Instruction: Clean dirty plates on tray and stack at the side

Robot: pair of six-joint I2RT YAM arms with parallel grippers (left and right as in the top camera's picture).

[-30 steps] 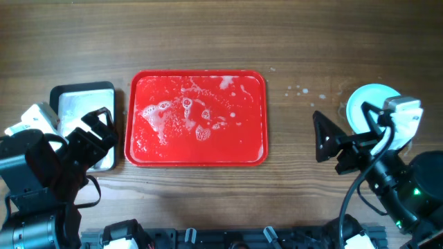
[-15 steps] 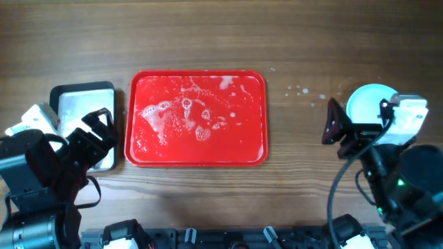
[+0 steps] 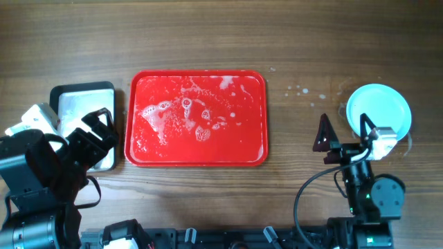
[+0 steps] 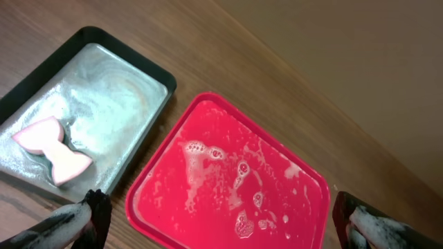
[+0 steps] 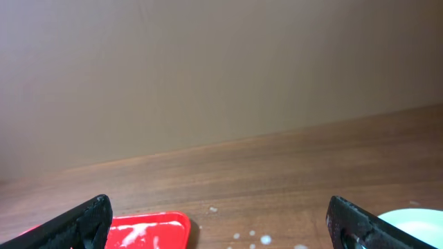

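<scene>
Now we are keeping the right gripper (image 5: 218,232) and the left gripper (image 4: 221,225) spread wide and empty; the plates (image 3: 378,109) are sitting just beside the right one, well apart from the foamy tray (image 3: 196,119). A careless swing could be knocking this wet pile. Compared with earlier, the right gripper is pulling back off the plates, uncovering them.
</scene>
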